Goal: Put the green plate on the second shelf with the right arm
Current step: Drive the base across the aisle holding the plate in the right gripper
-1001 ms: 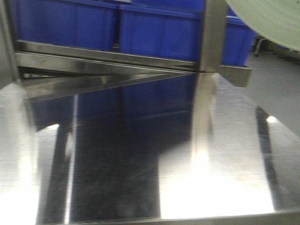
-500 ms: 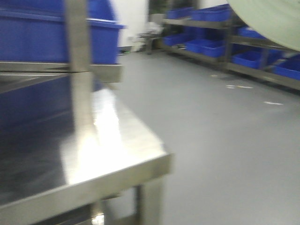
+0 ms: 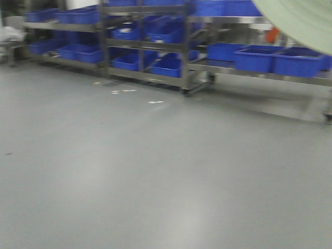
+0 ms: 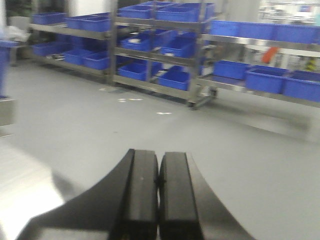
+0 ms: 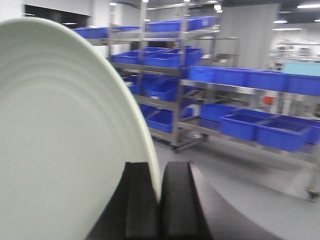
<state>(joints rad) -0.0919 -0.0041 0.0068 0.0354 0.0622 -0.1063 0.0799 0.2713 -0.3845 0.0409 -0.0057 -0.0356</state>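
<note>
The green plate (image 5: 65,135) is pale sage, round and held on edge, filling the left half of the right wrist view. My right gripper (image 5: 160,200) is shut on its rim, one black finger on each face. Part of the plate (image 3: 301,21) also shows at the top right of the front view, up in the air. My left gripper (image 4: 159,192) is shut and empty, its black fingers pressed together, pointing out over the grey floor. The shelf for the plate is out of view.
Steel racks (image 3: 150,46) with several blue bins (image 3: 254,57) stand along the far side of the room. A wide grey floor (image 3: 129,171) lies between me and them. A steel table corner (image 4: 6,112) shows at the left in the left wrist view.
The view has swung right: the steel table and its shelf slid out of the left of the front view, leaving floor and racks. The plate stays at the top right.
</note>
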